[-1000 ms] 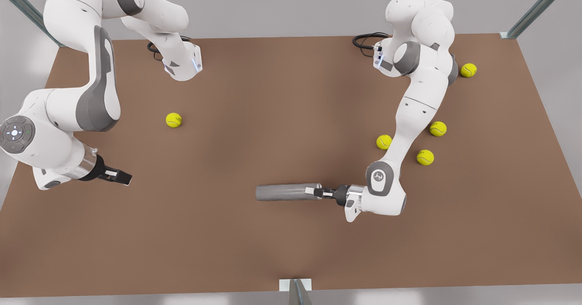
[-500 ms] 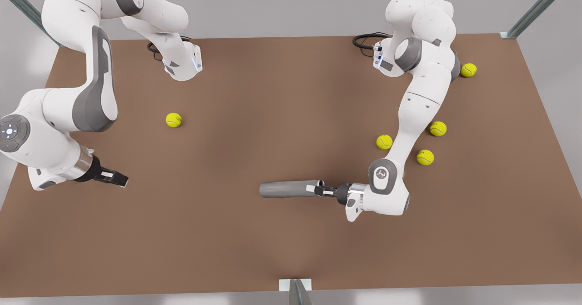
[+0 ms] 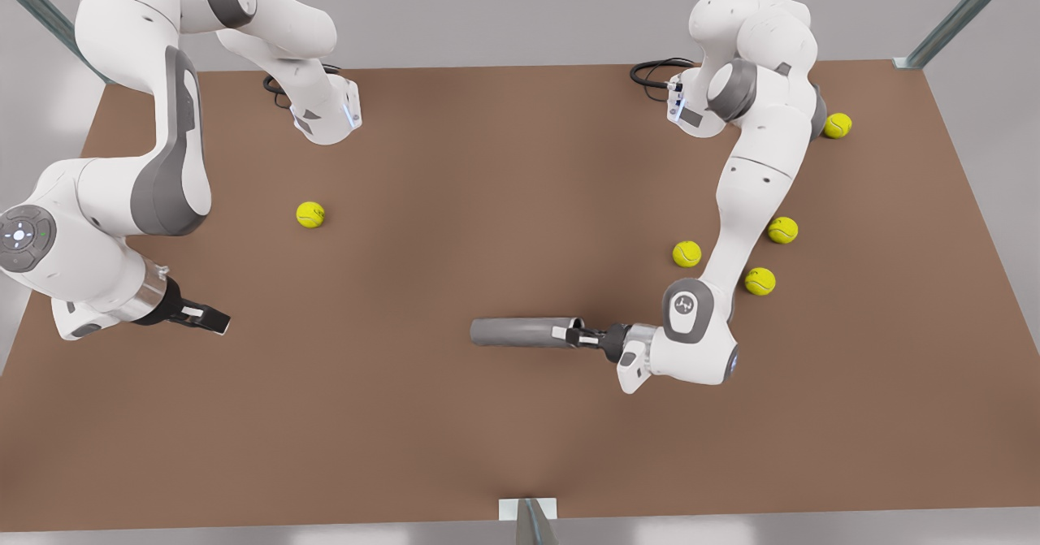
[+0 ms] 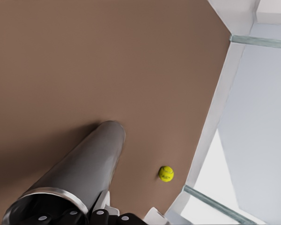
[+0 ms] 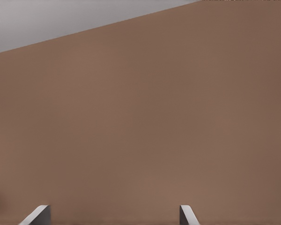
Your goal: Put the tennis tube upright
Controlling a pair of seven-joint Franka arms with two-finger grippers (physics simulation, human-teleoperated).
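Grey metal tennis tube (image 3: 520, 332) lay flat mid-desk, stiff, likely slippery; our left gripper (image 3: 569, 337) pinched its rim; our right gripper (image 3: 213, 318) waited near the desk edge, jaws parted.

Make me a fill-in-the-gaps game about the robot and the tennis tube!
1. The left gripper is shut on the tennis tube's ______ end.
2. The tennis tube is lying ______, not upright.
3. The right gripper's fingers are ______, holding nothing.
4. The front view shows ______ tennis balls on the table.

Missing words: open; sideways; open; five
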